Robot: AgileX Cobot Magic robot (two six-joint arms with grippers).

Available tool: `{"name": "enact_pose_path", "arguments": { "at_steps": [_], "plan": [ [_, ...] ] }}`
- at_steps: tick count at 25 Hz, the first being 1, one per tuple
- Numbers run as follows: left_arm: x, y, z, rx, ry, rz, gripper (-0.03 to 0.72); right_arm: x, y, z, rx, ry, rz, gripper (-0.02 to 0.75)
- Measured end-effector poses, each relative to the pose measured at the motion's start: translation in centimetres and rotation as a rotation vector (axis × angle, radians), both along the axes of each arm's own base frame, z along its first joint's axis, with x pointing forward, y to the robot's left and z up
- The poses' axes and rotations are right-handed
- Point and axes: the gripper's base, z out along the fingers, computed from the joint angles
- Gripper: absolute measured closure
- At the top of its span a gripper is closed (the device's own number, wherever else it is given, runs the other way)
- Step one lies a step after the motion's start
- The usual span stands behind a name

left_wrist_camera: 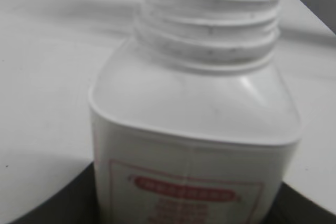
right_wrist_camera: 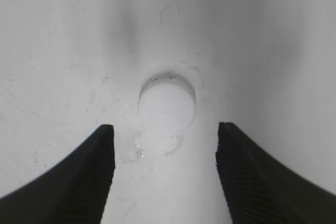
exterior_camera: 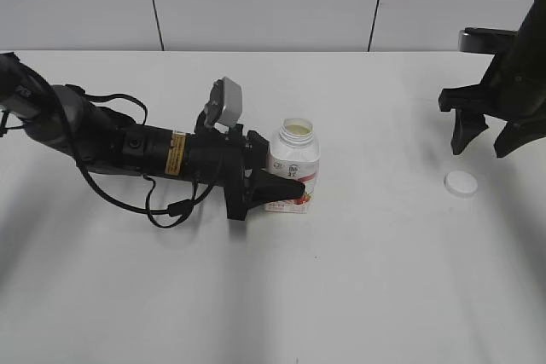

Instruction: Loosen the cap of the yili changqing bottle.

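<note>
The yili changqing bottle (exterior_camera: 294,168) stands upright in the middle of the white table, its threaded neck open and capless. It fills the left wrist view (left_wrist_camera: 194,129). My left gripper (exterior_camera: 275,185) is shut on the bottle's body from the left. The white cap (exterior_camera: 461,182) lies flat on the table at the right, apart from the bottle. In the right wrist view the cap (right_wrist_camera: 166,103) sits just beyond my open, empty right gripper (right_wrist_camera: 165,129). In the exterior view the right gripper (exterior_camera: 493,138) hovers above the cap.
The white table (exterior_camera: 273,296) runs to a grey panelled wall at the back. A small wet smear (right_wrist_camera: 139,148) lies on the table beside the cap. The left arm and its cables stretch across the left half of the table.
</note>
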Motion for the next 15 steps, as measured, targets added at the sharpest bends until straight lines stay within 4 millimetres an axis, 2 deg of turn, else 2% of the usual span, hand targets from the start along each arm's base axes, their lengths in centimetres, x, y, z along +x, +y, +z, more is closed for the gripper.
{"name": "enact_pose_path", "arguments": {
  "at_steps": [7,15],
  "plan": [
    [-0.04,-0.03,0.05,-0.009,0.003,-0.003,0.294,0.0,0.0,0.0,0.0,0.0,0.0,0.254],
    [-0.04,-0.17,0.43,-0.061,0.018,0.002,0.199,0.0,0.0,0.0,0.0,0.0,0.0,0.254]
  ]
}}
